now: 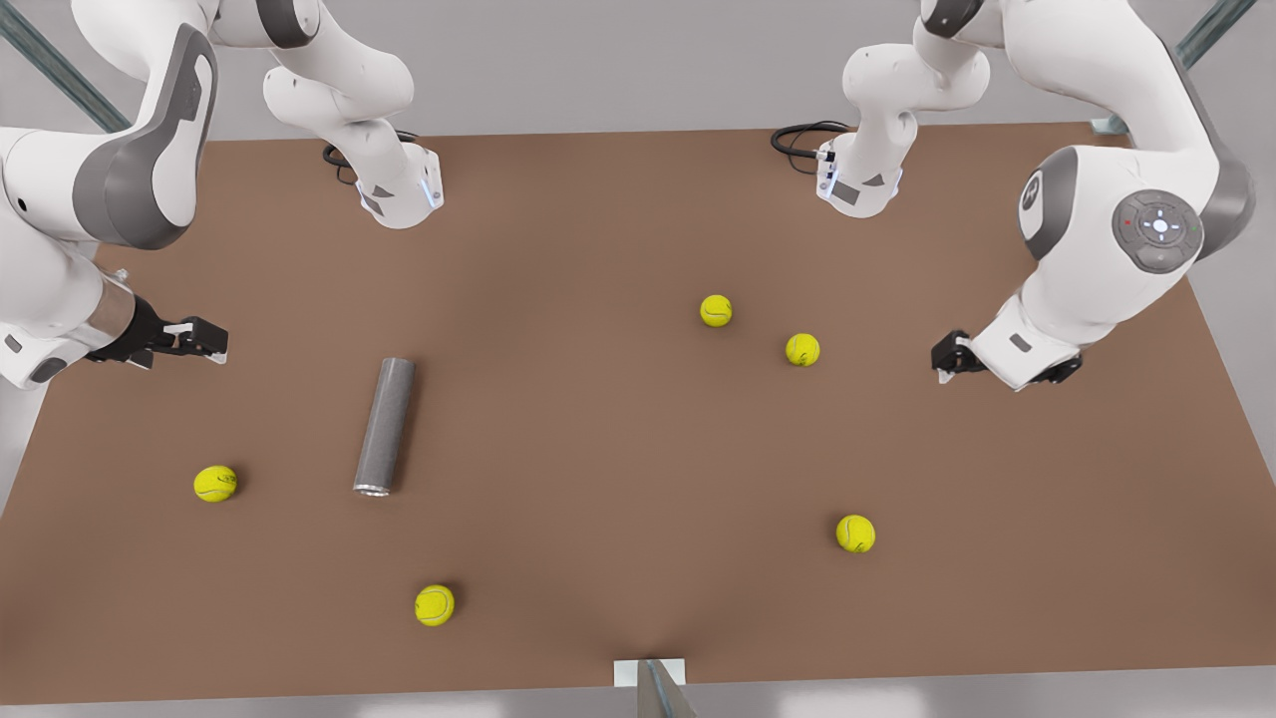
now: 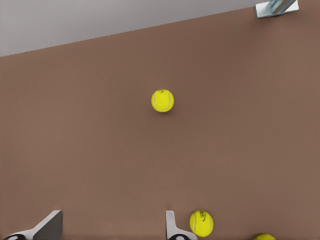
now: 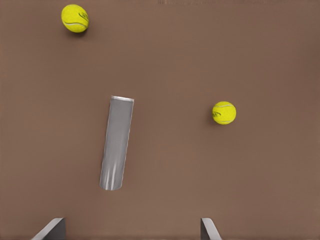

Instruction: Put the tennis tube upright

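The tennis tube (image 1: 384, 427) lies flat on the brown table (image 1: 598, 479), a slim grey speckled cylinder with its silvery rim toward the table's near edge. In the right wrist view the tube (image 3: 116, 143) lies well ahead of the fingers. My right gripper (image 1: 211, 341) hovers at the front view's left, up and to the left of the tube and apart from it; it is open (image 3: 131, 232) and holds nothing. At the front view's right, my left gripper (image 1: 942, 361) waits far from the tube, open (image 2: 110, 230) and empty.
Several yellow tennis balls lie scattered: one (image 1: 215, 484) left of the tube, one (image 1: 435, 604) near the front edge, others (image 1: 716, 310), (image 1: 802, 349), (image 1: 855, 534) on the right half. A metal bracket (image 1: 648, 678) sits at the near edge.
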Robot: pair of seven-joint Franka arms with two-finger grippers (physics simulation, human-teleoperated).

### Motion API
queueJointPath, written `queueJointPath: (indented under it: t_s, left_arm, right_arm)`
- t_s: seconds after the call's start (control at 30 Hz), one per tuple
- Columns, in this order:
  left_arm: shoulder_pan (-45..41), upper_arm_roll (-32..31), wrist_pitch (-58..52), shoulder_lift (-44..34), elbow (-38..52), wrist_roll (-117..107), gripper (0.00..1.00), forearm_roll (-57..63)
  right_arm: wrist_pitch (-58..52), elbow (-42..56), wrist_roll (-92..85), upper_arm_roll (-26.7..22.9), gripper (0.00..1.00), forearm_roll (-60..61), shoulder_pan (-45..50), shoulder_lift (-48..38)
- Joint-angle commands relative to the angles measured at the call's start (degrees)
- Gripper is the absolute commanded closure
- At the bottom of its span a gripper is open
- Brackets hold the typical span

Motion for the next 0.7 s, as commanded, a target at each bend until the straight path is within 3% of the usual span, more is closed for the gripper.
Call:
queueJointPath:
  t_s: [0.0,0.1,0.3,0.5,0.67]
  left_arm:
    - [0.0,0.0,0.2,0.0,0.1,-2.6,0.0,0.6]
    - [0.0,0.0,-1.5,-0.1,0.0,-2.9,0.0,0.7]
    - [-0.1,0.0,-1.6,0.3,-0.3,-3.4,0.0,0.7]
    - [-0.1,0.0,-1.4,0.8,-0.2,-3.4,0.0,0.4]
    - [-0.1,0.0,-1.8,0.8,-0.3,-3.4,0.0,0.3]
  right_arm:
    - [0.0,-0.1,-0.7,0.0,0.0,0.0,0.0,-0.1]
    - [-0.1,-0.1,-0.6,0.0,0.0,-0.2,0.1,0.3]
    - [-2.1,-0.5,15.5,0.5,0.0,0.7,5.8,12.2]
    - [18.9,-16.8,17.2,0.8,0.0,2.6,6.8,11.5]
    - [44.9,-34.8,17.2,0.8,0.0,2.5,9.1,7.8]
